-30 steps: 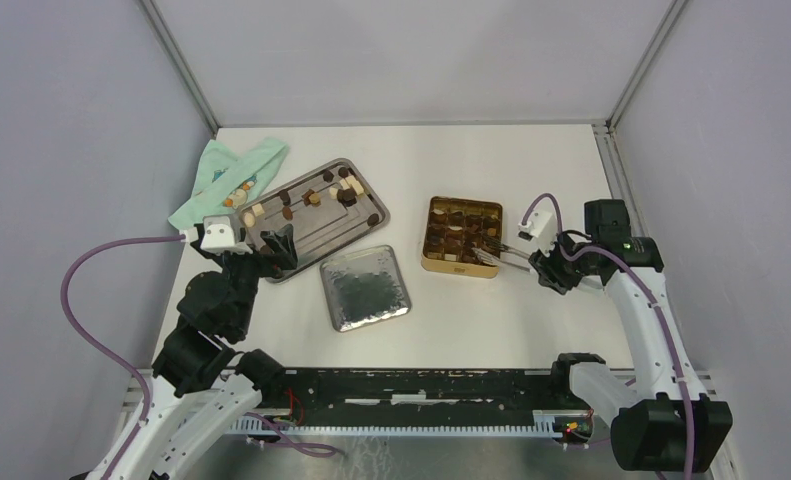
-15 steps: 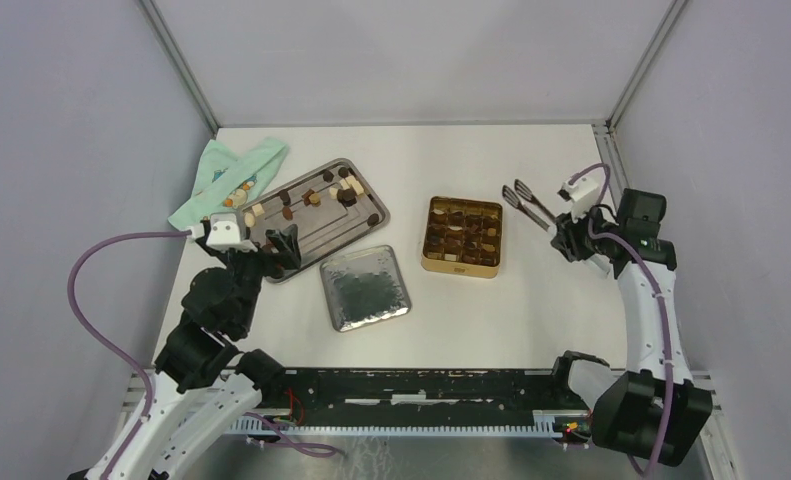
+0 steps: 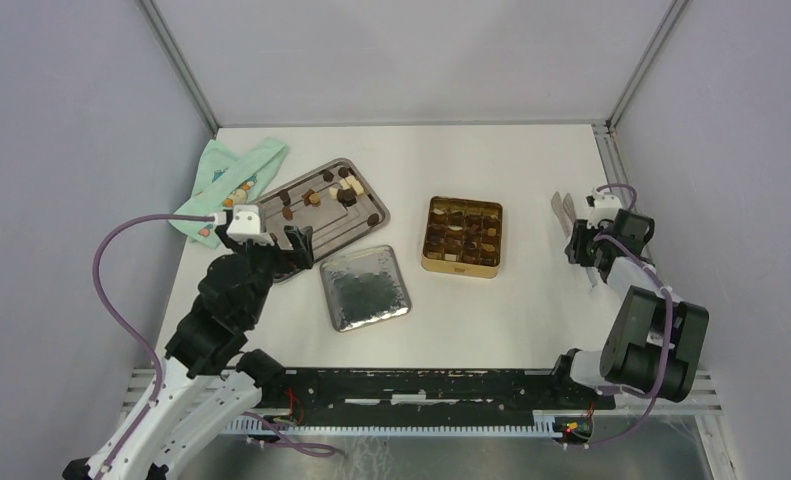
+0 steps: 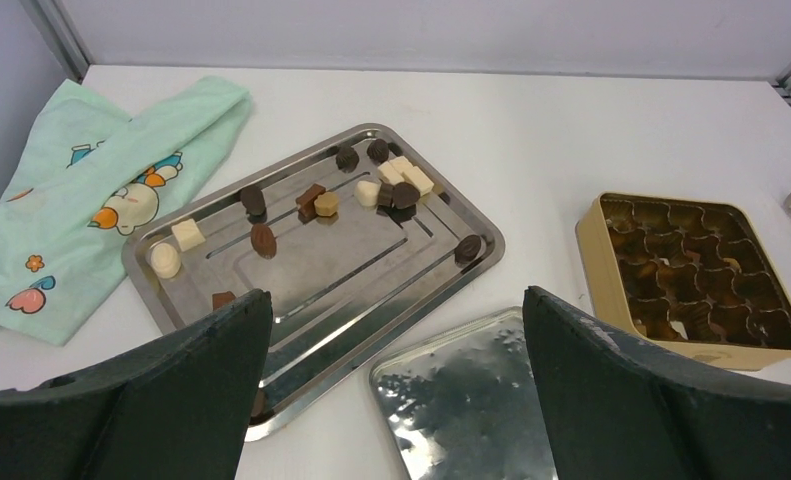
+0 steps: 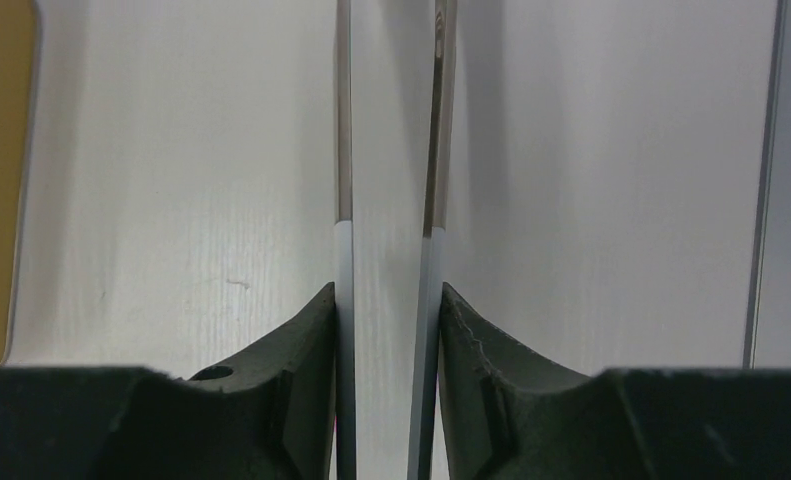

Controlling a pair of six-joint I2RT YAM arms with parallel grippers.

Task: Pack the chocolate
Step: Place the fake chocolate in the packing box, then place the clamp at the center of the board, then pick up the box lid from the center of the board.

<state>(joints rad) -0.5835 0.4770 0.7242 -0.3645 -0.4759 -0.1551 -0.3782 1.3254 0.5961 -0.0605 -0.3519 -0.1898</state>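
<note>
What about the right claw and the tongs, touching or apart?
Touching. The right wrist view shows the right claw closed on the tongs, both fingers pressed against the arms' outer sides, no gap.

Counter [image 3: 411, 150], passage and obstructions:
- Bare band along the far edge.
- Bare lane between steel tray [image 3: 331, 222] and gold tin [image 3: 459, 266].
- Cloth [image 3: 233, 165] blocks the far-left corner.
- Silver lid [image 3: 364, 288] lies just beside the tray's near side.
- Tongs [image 3: 561, 207], clamped in the right end effector [image 5: 386, 300], occupy the right margin.

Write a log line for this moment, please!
left gripper open by silver metal tray of brown and cream chocolate pieces | right gripper shut on thin metal tongs, right of gold square tin
</note>
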